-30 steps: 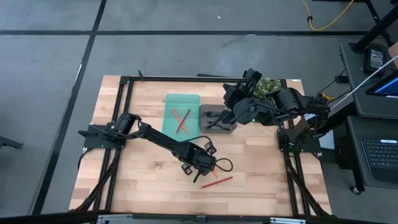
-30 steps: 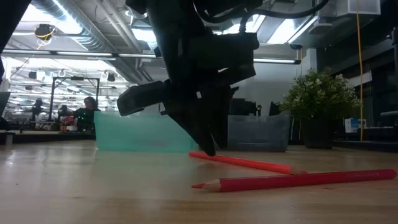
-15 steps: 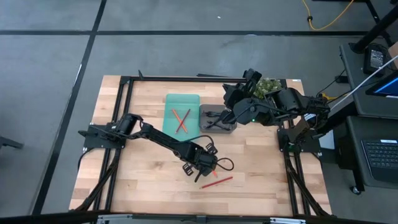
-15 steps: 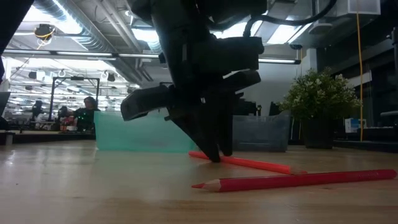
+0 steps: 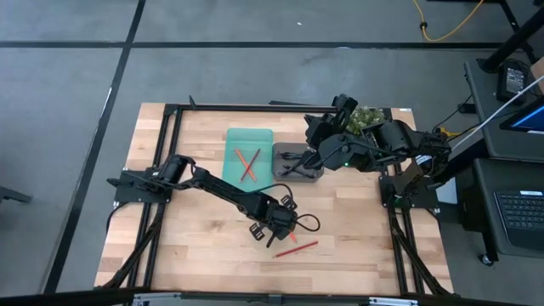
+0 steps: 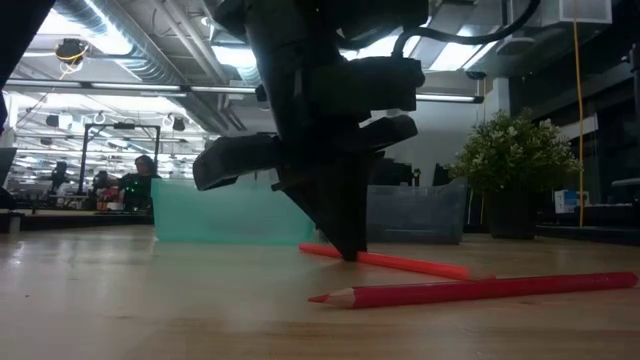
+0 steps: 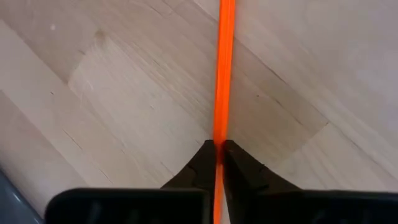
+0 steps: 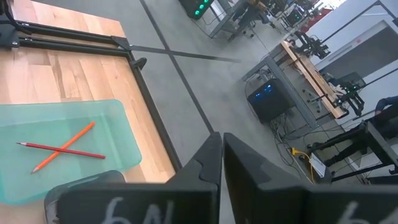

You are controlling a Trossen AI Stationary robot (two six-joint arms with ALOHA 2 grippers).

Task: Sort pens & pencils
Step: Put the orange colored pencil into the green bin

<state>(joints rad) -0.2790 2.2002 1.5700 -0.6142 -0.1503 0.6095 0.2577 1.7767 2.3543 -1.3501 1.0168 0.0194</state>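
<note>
Left gripper (image 5: pixel 291 229) pinching an orange pencil (image 7: pixel 222 74) down on the table (image 5: pixel 195 246).

Seen from the left wrist: fingertips (image 7: pixel 202 163) squeezed tight on that pencil. From above: red pencil (image 5: pixel 297 247) just beside; two more crossed in teal tray (image 5: pixel 231 140); right gripper (image 5: pixel 308 158) over grey tray (image 5: pixel 319 176). Right wrist view: narrow slit between fingers (image 8: pixel 208 163), nothing held.

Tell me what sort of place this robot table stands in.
Probably a robotics lab or industrial workshop. The light wooden table sits on bare grey concrete floor, the low view shows exposed silver ceiling ducts, and a computer workstation with keyboard stands alongside.
</note>
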